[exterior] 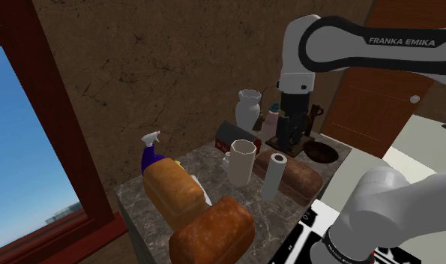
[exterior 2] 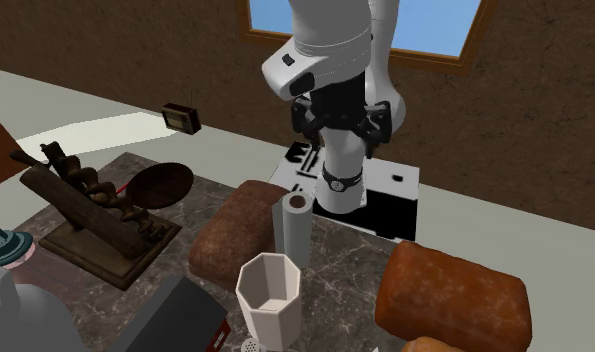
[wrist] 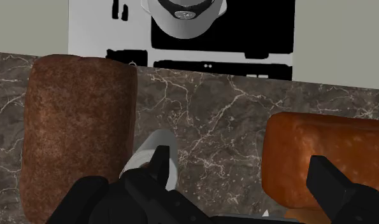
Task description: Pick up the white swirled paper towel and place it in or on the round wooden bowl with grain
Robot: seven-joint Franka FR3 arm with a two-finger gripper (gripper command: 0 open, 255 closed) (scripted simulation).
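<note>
The black pincer (wrist: 240,156) hung spread and empty over the marble tabletop (wrist: 213,108). The upright white paper towel roll (exterior: 273,176) stood between a dark brown loaf (wrist: 76,127) and an orange-brown loaf (wrist: 321,137). The round dark wooden bowl (exterior: 321,152) sat near the tabletop's far right corner in the shoulder view.

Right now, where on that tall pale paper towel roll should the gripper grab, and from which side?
Probably best: the black gripper comes down from above and clasps the upright pale grey paper towel roll around its upper wall. It stands on end, and the dark brown loaf sits close beside it, crowding a low sideways approach.
</note>
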